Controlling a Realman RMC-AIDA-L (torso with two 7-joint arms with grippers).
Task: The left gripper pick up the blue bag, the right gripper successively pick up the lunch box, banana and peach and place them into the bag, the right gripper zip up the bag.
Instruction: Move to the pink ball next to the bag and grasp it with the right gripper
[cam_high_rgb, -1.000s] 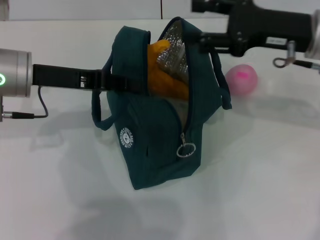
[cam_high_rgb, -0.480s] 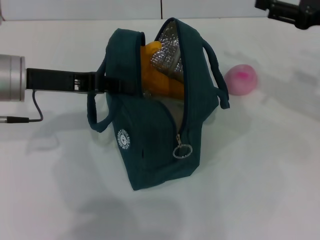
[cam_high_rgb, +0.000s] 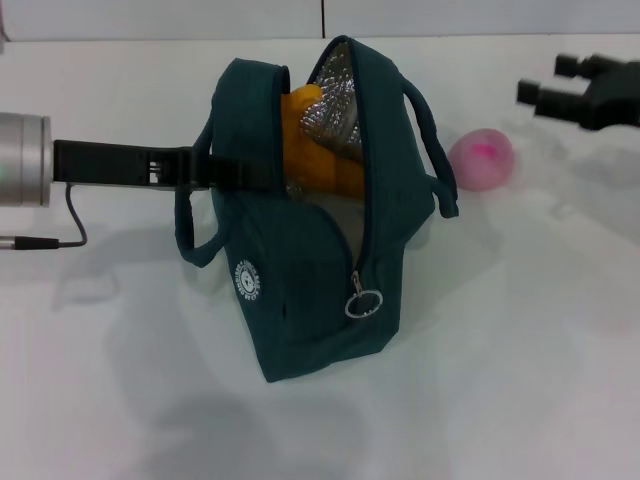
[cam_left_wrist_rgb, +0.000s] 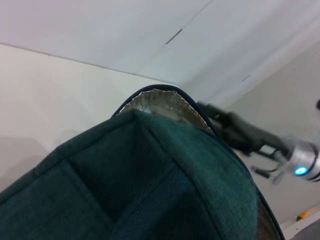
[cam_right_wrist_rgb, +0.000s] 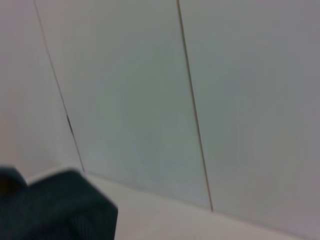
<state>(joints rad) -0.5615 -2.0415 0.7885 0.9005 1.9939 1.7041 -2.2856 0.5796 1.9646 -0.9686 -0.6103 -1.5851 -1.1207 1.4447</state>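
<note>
The blue bag stands unzipped in the middle of the white table, its silver foil lining showing. My left gripper reaches in from the left and is shut on the bag's near wall by a handle. The banana sticks up inside the bag. To the bag's right, the pink peach rests on the table. Up and right of the peach hovers my right gripper, open and empty. The lunch box is hidden. The left wrist view shows the bag's fabric and the right arm beyond.
The zip's metal ring pull hangs on the bag's front. A black cable hangs from my left arm. White wall panels stand behind the table. Open tabletop lies in front and to the right.
My right gripper has left the bag's mouth, swung out to the upper right, then come down near the peach. The bag has shifted slightly left with the left gripper.
</note>
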